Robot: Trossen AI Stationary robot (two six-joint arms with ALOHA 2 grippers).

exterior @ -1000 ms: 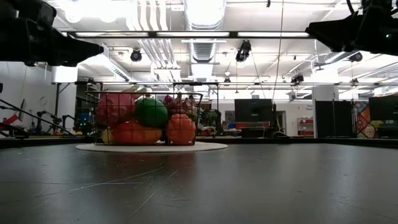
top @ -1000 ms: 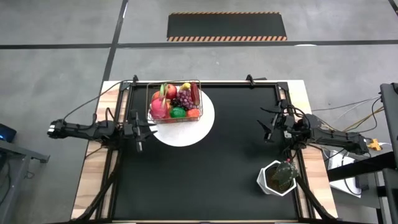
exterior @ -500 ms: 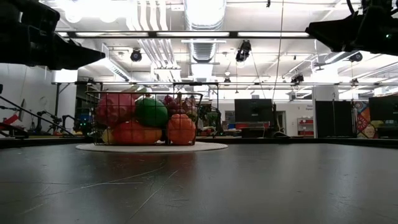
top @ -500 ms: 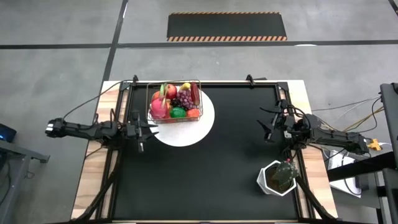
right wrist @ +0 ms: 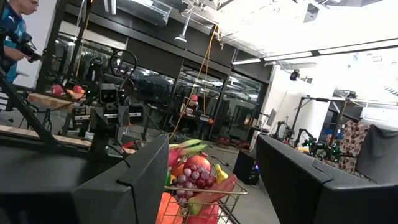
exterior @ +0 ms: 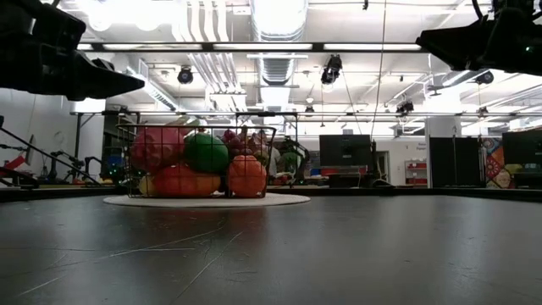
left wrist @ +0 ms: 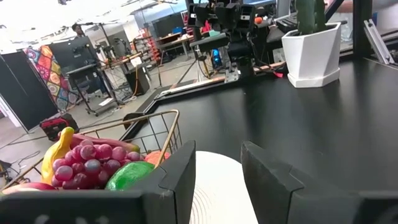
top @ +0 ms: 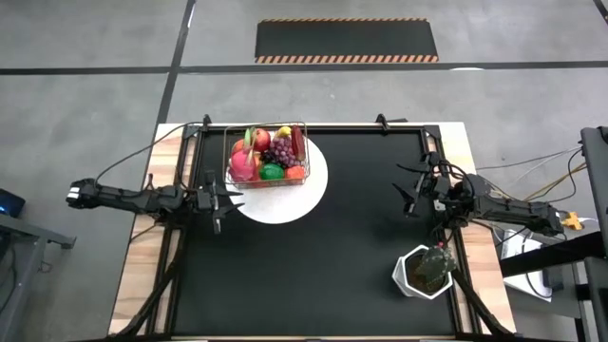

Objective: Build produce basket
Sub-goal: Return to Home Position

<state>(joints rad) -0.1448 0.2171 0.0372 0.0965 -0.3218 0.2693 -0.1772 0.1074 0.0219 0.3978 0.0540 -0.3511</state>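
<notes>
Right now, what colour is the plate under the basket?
White. The plate shows best in the high view, beneath the wire basket.

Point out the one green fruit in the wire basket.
The lime, the only all-green piece: it lies between the pink dragon fruit and an orange fruit, next to the purple grapes.

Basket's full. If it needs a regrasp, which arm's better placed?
Left. The left gripper, open, sits beside the basket at the plate's edge; the right gripper is across the table, near the plant pot.
</notes>
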